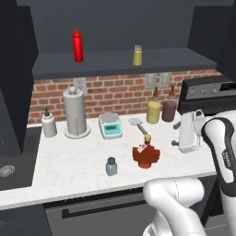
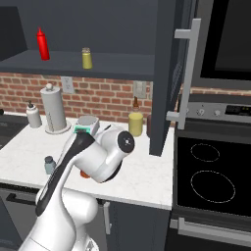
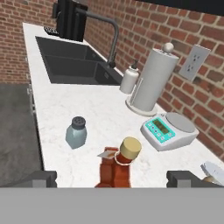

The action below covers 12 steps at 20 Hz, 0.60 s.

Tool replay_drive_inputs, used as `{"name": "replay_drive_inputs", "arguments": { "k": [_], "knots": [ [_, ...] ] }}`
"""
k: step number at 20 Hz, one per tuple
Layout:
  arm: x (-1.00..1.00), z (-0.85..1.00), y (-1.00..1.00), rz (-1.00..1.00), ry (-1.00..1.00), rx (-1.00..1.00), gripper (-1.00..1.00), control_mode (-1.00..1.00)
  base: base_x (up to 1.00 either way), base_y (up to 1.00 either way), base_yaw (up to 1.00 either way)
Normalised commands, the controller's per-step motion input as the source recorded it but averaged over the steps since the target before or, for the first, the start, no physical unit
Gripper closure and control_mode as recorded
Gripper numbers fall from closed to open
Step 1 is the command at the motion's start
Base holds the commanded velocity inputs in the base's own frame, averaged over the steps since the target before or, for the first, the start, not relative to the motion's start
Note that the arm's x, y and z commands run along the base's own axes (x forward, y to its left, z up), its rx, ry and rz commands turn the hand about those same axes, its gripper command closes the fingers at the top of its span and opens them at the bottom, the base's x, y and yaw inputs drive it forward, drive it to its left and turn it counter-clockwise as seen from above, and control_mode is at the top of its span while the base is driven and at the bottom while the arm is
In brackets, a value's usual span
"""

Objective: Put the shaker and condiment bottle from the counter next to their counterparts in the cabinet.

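Observation:
The condiment bottle (image 1: 146,156), reddish-brown and ribbed with a tan stopper, stands upright on the white counter (image 1: 69,173). In the hand view the condiment bottle (image 3: 117,168) rises between my gripper's (image 3: 113,178) two wide-apart finger tips, touching neither. My gripper (image 1: 176,134) is open, to the bottle's right and pointing at it. The pale blue-grey shaker (image 1: 111,166) (image 3: 76,132) (image 2: 49,164) stands just left of the bottle. On the cabinet shelf (image 1: 115,64) are the red squeeze bottle (image 1: 78,45) (image 2: 43,44) and the yellow-olive shaker (image 1: 137,56) (image 2: 87,58).
A kitchen scale (image 1: 111,125), a paper towel holder (image 1: 75,114) and a soap dispenser (image 1: 48,123) line the brick wall. A white utensil (image 1: 136,122) lies behind the bottle. A yellow jar (image 1: 154,110) and a dark jar (image 1: 169,109) stand right. Sink (image 3: 72,65) left, stove (image 2: 211,181) right, an open cabinet door (image 2: 166,78).

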Motion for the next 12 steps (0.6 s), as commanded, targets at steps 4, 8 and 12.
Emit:
{"name": "replay_drive_inputs", "arguments": {
  "k": [4,8,12],
  "knots": [
    [0.07,-0.49,0.0,0.0,0.0,0.02,-1.0,-1.0,0.0,0.0,0.0],
    [0.16,-0.36,0.0,0.0,0.0,0.0,-1.0,-1.0,0.0,0.0,0.0],
    [0.16,-0.01,0.0,0.0,0.0,0.0,-1.0,-1.0,0.0,0.0,0.0]
  ]
}}
